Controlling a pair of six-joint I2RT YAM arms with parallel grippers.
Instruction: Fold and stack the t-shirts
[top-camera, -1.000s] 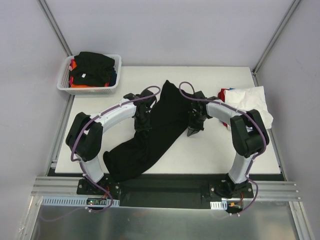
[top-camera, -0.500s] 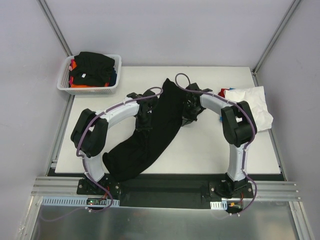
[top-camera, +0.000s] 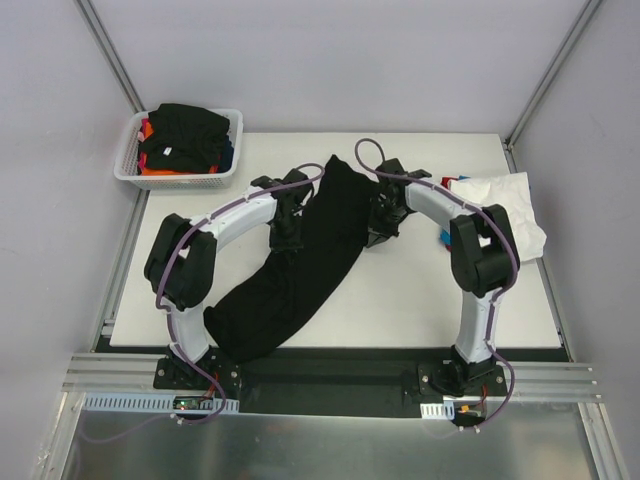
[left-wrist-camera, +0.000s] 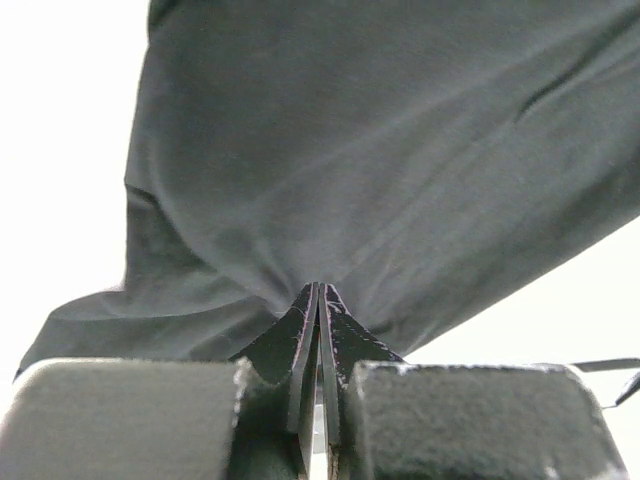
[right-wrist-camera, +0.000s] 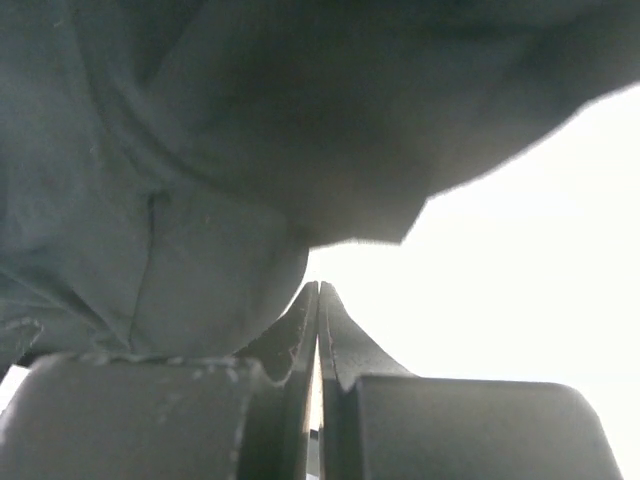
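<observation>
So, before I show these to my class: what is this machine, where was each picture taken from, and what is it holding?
These are two robot arms bolted at the near edge of a table, each ending in a two-finger pincer. The wide picture comes from a fixed camera above and behind them. The two close-ups come from cameras on the wrists, looking along each pincer's fingers. A large black t-shirt lies slantwise across the table between the arms. The left pincer is shut, with black cloth puckered into its tips, so it is pinching the shirt. The right pincer is shut too and seems to hold the shirt's other edge. At the far left stands a white mesh basket with more shirts; at the right lies a white shirt.
</observation>
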